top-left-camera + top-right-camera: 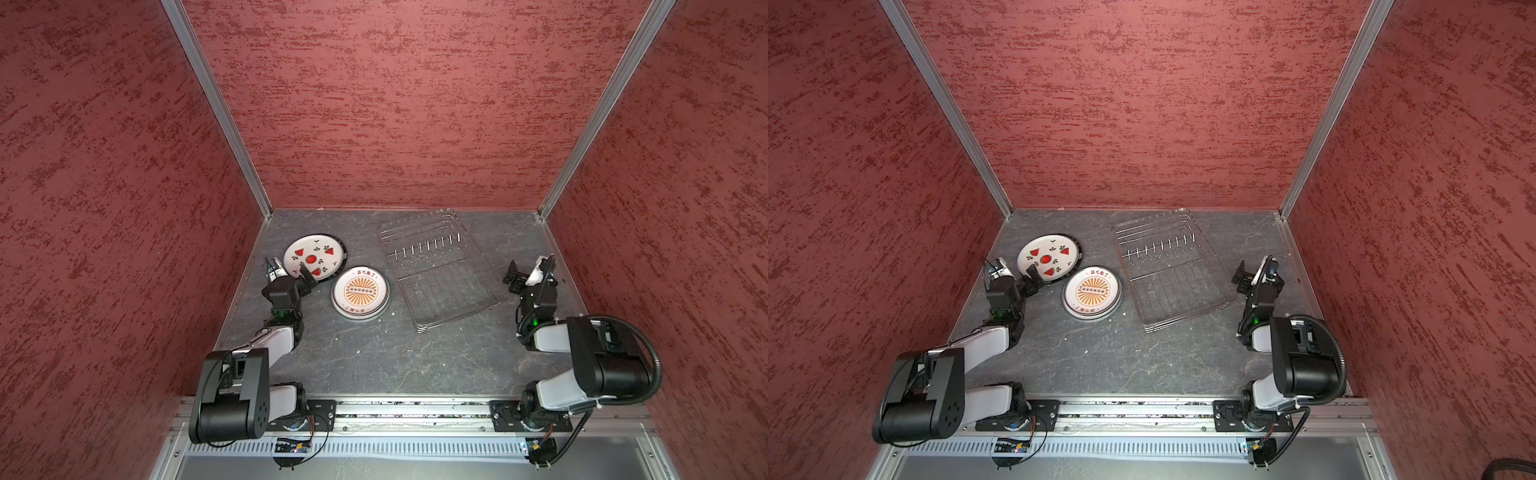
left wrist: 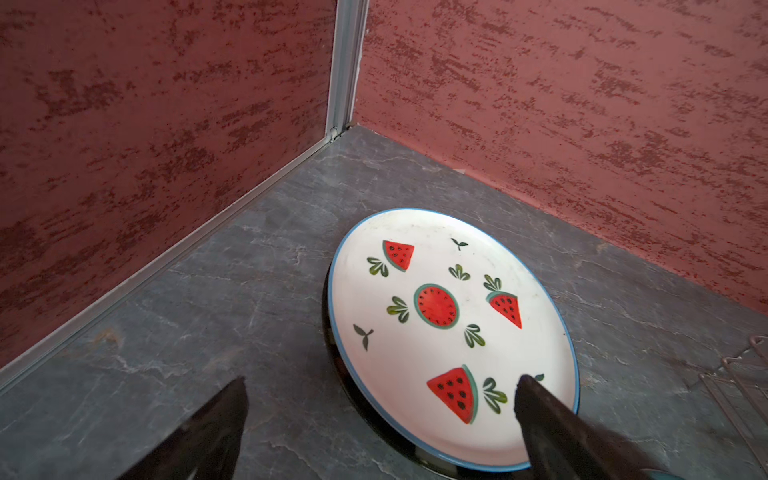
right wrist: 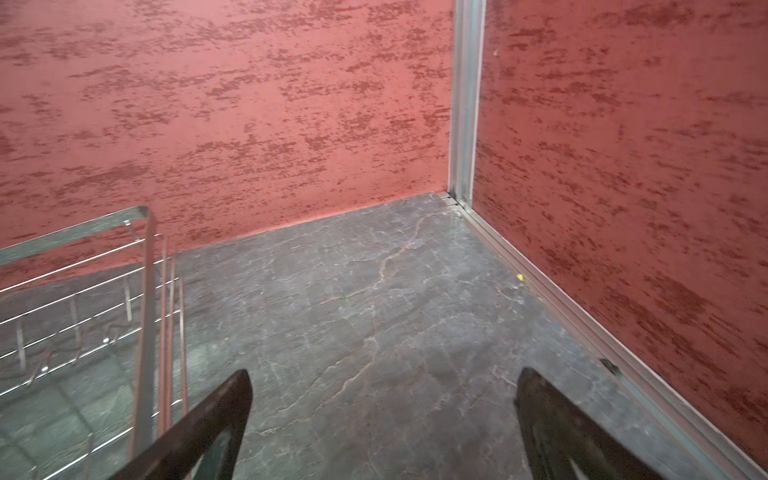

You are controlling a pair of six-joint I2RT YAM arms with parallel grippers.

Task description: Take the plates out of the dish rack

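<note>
We locate the dish rack (image 1: pixel 440 274) right of centre on the grey table (image 1: pixel 374 365). It is set at an angle, with its far corner near the back wall. A row of short upright prongs (image 1: pixel 428 246) crosses its far half. In both top views only bare wire shows inside its frame.

We find the plates (image 1: pixel 1093 291) on the table left of the rack, in 2 groups. The watermelon plate (image 1: pixel 313 257) lies flat and face up near the left wall. It rests on a dark-rimmed plate (image 2: pixel 337 374), whose edge shows beneath it. The sunburst plate (image 1: pixel 360 291) lies just beside that pair, nearer the robot, between it and the rack. It tops a stack of pale rims; we cannot count the layers below it. The 2 groups sit close, and we cannot tell whether they touch.

The left gripper (image 2: pixel 382 379) hangs at the near edge of the watermelon plate. Its jaws stand fully apart and grip nothing. In the left wrist view, 1 finger (image 2: pixel 552 424) is over the plate's printed face and the other is over bare table outside the rim. We cannot tell whether either touches.

The right gripper (image 3: pixel 384 374) hangs over bare table just beside the rack's right side, aimed toward the far right corner. Its jaws are likewise spread wide and hold nothing.
</note>
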